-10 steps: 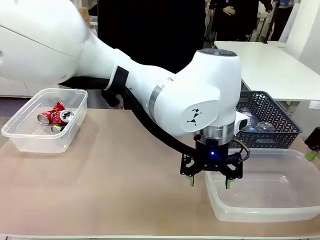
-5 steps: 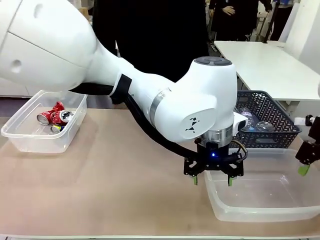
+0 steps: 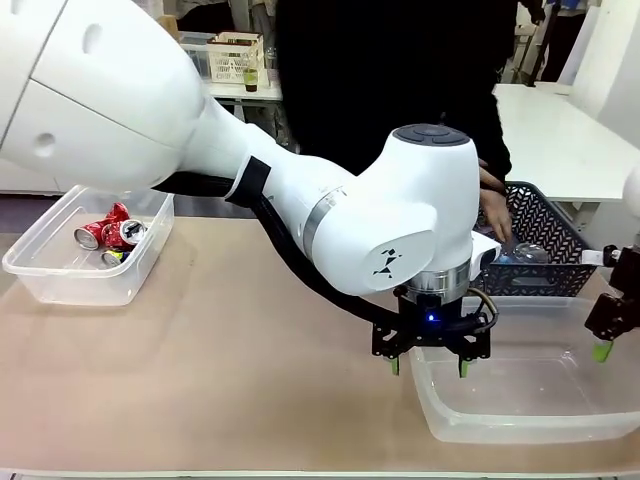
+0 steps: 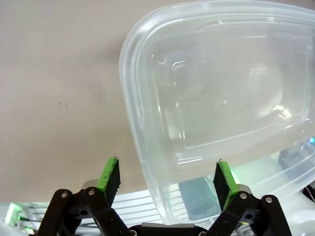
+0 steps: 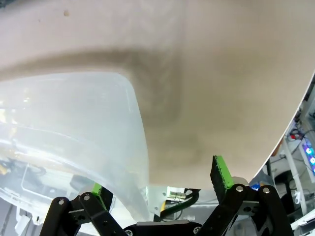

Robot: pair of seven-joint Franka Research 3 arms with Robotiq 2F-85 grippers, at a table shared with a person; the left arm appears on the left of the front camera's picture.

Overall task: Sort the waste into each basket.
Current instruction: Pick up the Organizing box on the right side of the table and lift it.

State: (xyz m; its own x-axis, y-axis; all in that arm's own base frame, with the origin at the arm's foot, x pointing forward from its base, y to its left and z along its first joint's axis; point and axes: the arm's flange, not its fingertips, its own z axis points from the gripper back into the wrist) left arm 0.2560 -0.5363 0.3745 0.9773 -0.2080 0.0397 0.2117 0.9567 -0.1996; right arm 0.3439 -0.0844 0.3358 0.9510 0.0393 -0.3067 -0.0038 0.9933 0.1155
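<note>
Left gripper (image 3: 430,368) lower, astride tub's (image 3: 540,430) left rim

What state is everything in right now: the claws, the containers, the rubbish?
left claw, open, straddling one wall of the clear tub.
right claw, open, astride another wall of the tub.
clear tub, empty, on the table.
small bin, holds the cans.
cans, lying in the small bin.
dark basket, holds bottles; a person's hand at its rim.
</note>
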